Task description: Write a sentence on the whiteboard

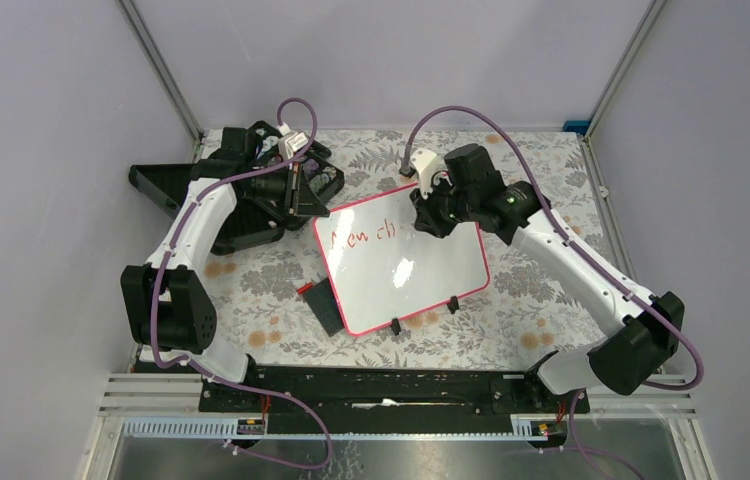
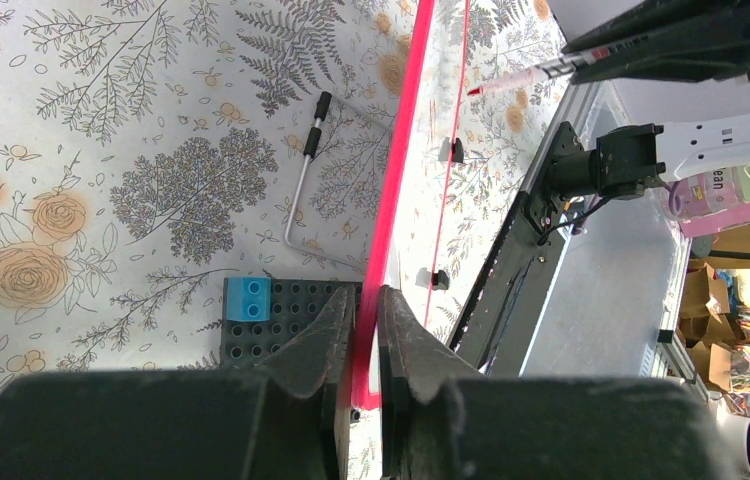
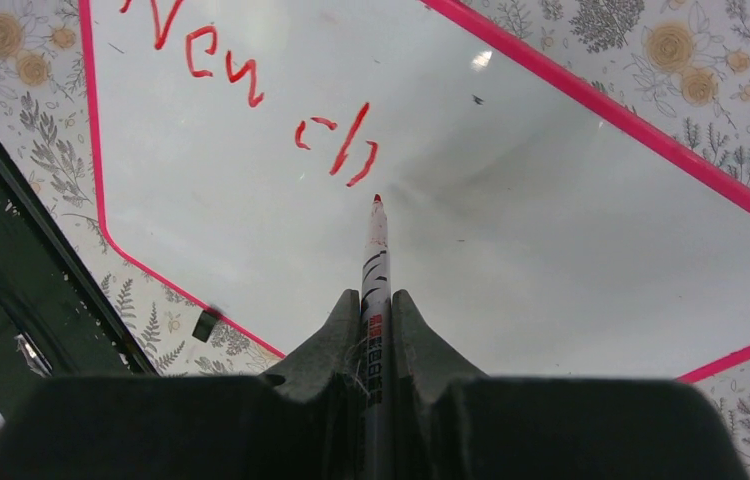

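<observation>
Pink-red framed whiteboard (image 1: 421,285), glossy white with rounded corners. It stood propped up at a slant at the middle of the floral-patterned counter (image 1: 271,300), between the two arms and turned askew in the top view. Two small black clip feet (image 1: 394,325) sat on its near edge, and lamp glare showed near its centre.

Sentence (image 1: 366,236), red handwriting, unfinished. Letters reading roughly "New ch" ran along the far-left part of the board.

Left tool (image 2: 366,298). Its fingers were pressed together on the whiteboard's pink frame, pinching the edge near the far-left corner. The board showed edge-on in the left wrist view.

Right tool (image 3: 376,300). Its fingers were closed on a marker (image 3: 375,245) with a white barrel, black and red print, and a red tip pointing out ahead of the fingers. The tip stood just past the last stroke of the "h", close over the white surface. Whether it touched could not be told.

Plate (image 2: 291,320), dark grey and studded, carrying one blue block (image 2: 248,298). It sat on the counter just beside the whiteboard's left edge.

Bent rod (image 2: 296,200), thin metal in an L-shape with a black grip. It ran behind the whiteboard as its stand, propping it up.

Black rack (image 1: 166,185), at the far-left of the counter beside the left arm.
</observation>
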`<state>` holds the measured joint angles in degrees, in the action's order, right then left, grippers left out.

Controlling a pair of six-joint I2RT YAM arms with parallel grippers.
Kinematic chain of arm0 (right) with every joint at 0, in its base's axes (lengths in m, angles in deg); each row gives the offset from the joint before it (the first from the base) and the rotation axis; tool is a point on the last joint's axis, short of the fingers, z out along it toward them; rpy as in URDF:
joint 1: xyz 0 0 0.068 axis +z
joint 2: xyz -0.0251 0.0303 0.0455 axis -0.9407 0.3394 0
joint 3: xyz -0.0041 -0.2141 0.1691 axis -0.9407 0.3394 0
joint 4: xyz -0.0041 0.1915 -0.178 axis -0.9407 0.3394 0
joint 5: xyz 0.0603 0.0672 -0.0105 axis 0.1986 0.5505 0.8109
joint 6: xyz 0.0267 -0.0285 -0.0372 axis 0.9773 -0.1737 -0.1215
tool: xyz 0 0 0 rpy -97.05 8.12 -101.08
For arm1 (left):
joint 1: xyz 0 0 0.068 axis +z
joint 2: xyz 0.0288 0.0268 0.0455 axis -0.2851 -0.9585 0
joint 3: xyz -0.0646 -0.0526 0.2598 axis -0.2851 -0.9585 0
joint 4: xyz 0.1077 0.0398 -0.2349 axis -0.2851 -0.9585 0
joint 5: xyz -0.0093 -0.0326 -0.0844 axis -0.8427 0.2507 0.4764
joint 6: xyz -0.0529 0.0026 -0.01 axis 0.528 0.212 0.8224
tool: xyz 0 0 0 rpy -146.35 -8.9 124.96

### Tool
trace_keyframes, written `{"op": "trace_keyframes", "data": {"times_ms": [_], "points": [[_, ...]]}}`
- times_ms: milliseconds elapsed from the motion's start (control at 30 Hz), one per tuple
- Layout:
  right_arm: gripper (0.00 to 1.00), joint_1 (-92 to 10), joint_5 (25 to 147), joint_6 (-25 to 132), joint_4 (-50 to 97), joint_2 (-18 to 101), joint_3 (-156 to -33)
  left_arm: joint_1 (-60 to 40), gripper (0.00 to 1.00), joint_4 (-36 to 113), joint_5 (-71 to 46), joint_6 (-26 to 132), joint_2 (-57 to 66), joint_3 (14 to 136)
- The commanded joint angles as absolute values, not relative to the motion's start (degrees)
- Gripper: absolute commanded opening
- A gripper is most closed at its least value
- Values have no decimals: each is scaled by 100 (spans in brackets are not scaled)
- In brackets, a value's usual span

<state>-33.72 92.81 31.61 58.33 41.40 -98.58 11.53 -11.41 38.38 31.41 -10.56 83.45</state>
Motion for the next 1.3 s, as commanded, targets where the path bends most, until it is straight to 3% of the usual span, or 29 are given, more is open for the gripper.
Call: {"op": "trace_keyframes", "data": {"times_ms": [0, 1267], "points": [[0, -3579, 9549, 3201, 5852, 4027, -10090, 1006, 0, -1155, 3639, 3053, -1006, 8297], [0, -3549, 9630, 3228, 5711, 4616, -10260, 997, 0, -1154, 3654, 3045, -1084, 8331]]}}
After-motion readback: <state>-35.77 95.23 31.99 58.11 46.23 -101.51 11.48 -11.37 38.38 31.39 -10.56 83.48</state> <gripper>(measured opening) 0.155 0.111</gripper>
